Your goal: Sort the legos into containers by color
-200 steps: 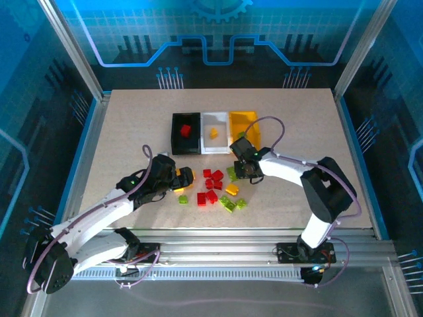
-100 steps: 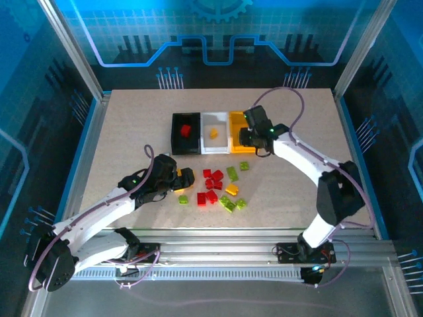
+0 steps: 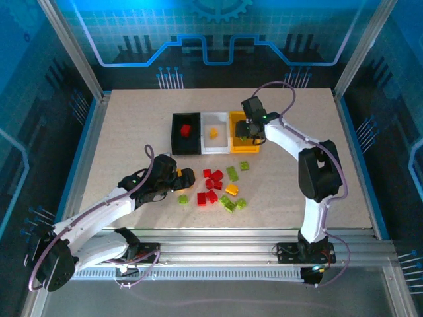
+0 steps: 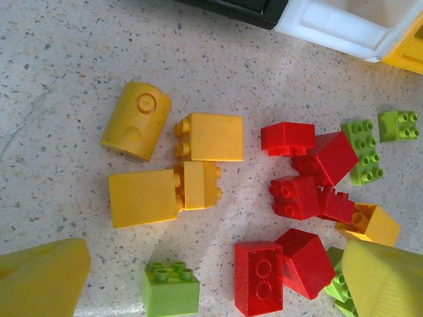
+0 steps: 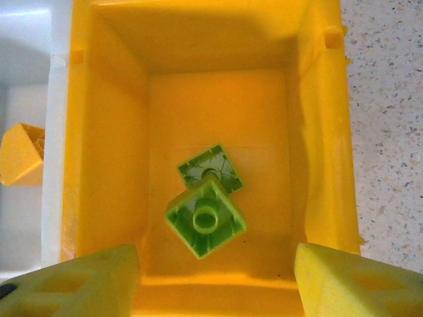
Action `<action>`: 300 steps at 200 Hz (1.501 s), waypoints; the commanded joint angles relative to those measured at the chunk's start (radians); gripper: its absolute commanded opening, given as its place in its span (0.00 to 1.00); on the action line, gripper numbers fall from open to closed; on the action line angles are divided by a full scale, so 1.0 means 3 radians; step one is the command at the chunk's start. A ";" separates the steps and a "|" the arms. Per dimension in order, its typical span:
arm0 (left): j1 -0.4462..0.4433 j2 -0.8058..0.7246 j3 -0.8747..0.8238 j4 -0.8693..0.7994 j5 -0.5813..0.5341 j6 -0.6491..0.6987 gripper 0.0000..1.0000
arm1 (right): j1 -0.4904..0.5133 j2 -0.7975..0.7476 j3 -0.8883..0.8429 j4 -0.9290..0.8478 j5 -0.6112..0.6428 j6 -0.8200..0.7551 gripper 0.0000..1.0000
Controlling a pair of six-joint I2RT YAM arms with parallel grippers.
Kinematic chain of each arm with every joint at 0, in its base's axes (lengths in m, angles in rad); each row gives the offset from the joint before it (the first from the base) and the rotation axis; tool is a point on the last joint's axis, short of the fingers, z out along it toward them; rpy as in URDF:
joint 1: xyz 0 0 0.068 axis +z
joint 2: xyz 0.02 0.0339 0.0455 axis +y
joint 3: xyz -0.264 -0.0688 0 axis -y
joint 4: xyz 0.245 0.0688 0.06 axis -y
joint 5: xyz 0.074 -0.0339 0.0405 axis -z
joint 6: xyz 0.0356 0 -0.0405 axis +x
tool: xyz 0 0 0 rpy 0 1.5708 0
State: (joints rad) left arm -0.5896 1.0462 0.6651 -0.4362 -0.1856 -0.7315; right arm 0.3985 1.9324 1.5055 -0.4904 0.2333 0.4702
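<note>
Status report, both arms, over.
Left gripper open, hovering over loose legos. Right gripper open above yellow bin; two green legos inside. No obstruction seen.

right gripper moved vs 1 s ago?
Yes. The right gripper moved from beside the loose legos toward the far side, and is now above the yellow bin.

Toward the back of the table (image 3: 132,119), side by side in a row: left bin (image 3: 186,148), middle bin (image 3: 215,149), right bin (image 5: 106,165), each touching the next. In the left bin, a single brick (image 3: 186,130). In the middle bin, another brick (image 3: 213,133). In the right bin, a pair of bricks (image 5: 206,221), touching. Near the row and before it, a scatter of bricks (image 3: 211,196) on the table, thickest in front of the middle bin.
</note>
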 commanded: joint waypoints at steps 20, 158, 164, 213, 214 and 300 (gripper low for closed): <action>0.0030 -0.0005 0.0119 0.0012 0.0056 0.0045 0.99 | 0.0074 -0.0599 -0.0426 -0.0007 -0.0031 0.0007 0.67; 0.0042 0.0002 -0.0034 0.0151 0.0138 0.0007 0.99 | 0.0455 -0.0289 -0.1143 0.0181 0.0049 -0.0043 0.64; 0.0042 0.0001 -0.0039 0.0150 0.0138 0.0005 0.99 | 0.0465 -0.0259 -0.1142 0.0177 0.0061 -0.0047 0.63; 0.0045 0.0012 -0.0059 0.0176 0.0133 0.0004 0.99 | 0.0484 -0.0167 -0.1167 0.0171 0.0143 -0.0022 0.40; 0.0044 0.0014 -0.0059 0.0176 0.0133 0.0004 0.99 | 0.0486 -0.0170 -0.1167 0.0174 0.0143 -0.0025 0.39; 0.0046 0.0013 -0.0040 0.0150 0.0103 0.0027 0.99 | 0.0461 -0.0971 -0.1133 0.0203 0.0163 -0.0141 0.33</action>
State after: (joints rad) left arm -0.5842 1.0595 0.6624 -0.3874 -0.1596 -0.7315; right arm 0.5369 1.7058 1.1183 -0.4259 0.2554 0.4454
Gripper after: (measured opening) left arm 0.989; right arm 0.327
